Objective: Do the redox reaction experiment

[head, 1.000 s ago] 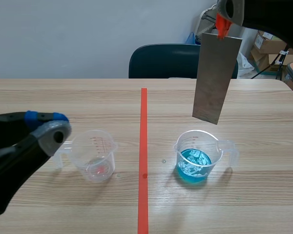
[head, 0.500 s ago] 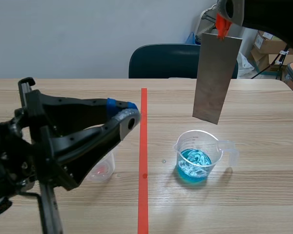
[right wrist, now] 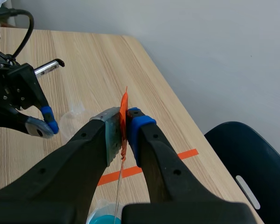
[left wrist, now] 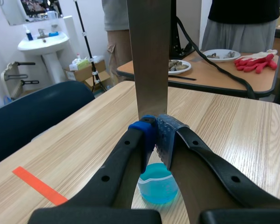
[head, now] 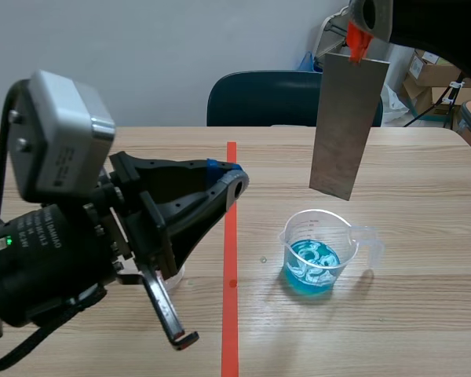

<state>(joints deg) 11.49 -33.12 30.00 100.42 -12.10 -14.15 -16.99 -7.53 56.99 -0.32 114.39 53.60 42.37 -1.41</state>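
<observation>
A grey metal plate (head: 349, 126) hangs upright above a clear beaker of blue liquid (head: 317, 255), its lower edge a little above the rim. My right gripper (head: 361, 20) is shut on the plate's top, at an orange tab (right wrist: 124, 119). My left gripper (head: 226, 177) is shut on nothing, raised near the red tape line (head: 231, 236), left of the plate. In the left wrist view its shut fingertips (left wrist: 149, 133) point at the plate (left wrist: 149, 56), with the blue beaker (left wrist: 157, 184) below. The left arm hides nearly all of a second, empty beaker (head: 175, 276).
A dark blue chair (head: 267, 98) stands behind the table's far edge. Cardboard boxes (head: 436, 69) sit at the back right. The left wrist view shows a second table (left wrist: 233, 70) with a dish and red gloves (left wrist: 254, 60), and people standing behind it.
My left arm has sunk a little and swung toward the middle, its shut gripper going from the far left to the tape line and covering the empty beaker. The right arm and plate have stayed put.
</observation>
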